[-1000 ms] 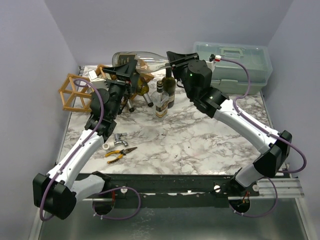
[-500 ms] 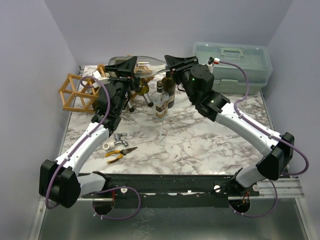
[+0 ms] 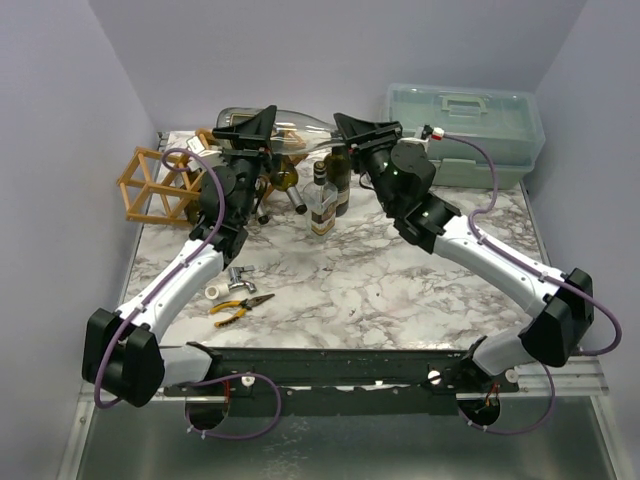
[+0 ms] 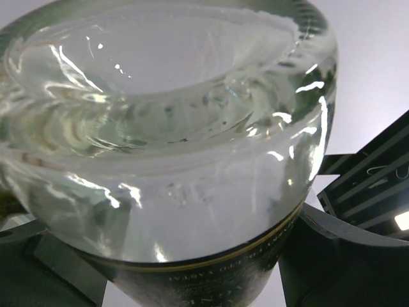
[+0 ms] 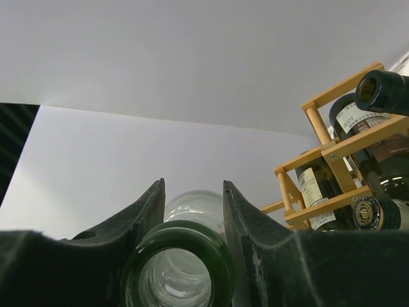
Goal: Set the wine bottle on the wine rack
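The clear glass wine bottle (image 3: pixel 296 128) is held level above the back of the marbled table (image 3: pixel 400 280), left of centre, near the light-brown wooden lattice wine rack (image 5: pixel 318 126), its neck clamped in the right gripper (image 5: pixel 192 185), its base flanked by the wide-spread left gripper (image 3: pixel 262 128), contact not discernible.

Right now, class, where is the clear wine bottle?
In the top view, the wine bottle hangs sideways over the back of the table, left of centre, its neck in the right gripper and its base at the left gripper.
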Robot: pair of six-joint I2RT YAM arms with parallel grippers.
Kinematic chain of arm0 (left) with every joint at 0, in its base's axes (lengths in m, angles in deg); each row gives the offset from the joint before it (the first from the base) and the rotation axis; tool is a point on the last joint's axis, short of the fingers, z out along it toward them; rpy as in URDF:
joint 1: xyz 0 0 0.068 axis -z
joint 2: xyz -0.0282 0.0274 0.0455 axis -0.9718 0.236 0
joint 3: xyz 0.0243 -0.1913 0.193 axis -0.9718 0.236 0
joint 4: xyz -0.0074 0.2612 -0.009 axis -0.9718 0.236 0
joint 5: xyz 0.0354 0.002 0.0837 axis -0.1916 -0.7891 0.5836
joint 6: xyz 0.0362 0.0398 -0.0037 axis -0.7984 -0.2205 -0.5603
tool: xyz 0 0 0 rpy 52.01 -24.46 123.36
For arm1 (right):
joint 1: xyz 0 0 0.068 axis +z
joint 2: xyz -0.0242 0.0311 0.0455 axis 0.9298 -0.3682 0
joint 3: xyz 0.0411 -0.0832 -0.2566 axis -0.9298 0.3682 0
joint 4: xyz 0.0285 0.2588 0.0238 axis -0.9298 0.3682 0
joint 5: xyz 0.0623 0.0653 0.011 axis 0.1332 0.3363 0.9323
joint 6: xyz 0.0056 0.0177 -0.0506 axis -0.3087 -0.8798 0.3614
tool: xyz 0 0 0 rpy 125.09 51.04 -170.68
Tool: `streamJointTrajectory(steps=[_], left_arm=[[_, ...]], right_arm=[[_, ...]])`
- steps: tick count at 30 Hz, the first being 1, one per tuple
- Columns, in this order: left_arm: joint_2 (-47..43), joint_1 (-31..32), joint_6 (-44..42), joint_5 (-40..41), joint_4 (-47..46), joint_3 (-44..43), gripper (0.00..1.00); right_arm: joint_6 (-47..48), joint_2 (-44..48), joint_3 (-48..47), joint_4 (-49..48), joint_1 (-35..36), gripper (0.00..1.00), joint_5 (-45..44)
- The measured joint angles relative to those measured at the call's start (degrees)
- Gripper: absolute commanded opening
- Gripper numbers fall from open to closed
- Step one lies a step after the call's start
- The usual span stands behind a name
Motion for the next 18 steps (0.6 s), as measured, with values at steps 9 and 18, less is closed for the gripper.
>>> streamJointTrajectory(steps=[9,18], left_arm=[[1.77,-0.50,-0.07,2.91,-2.40,-0.37,0.00],[4.24,-8.98,-3.26,-1.79,8.48,-9.16,0.00]], right_arm=[[5.29,5.31,3.30,-2.47,0.46,1.00,6.01],[19.02,10.36,4.81,5.97,0.46,1.00,8.11]])
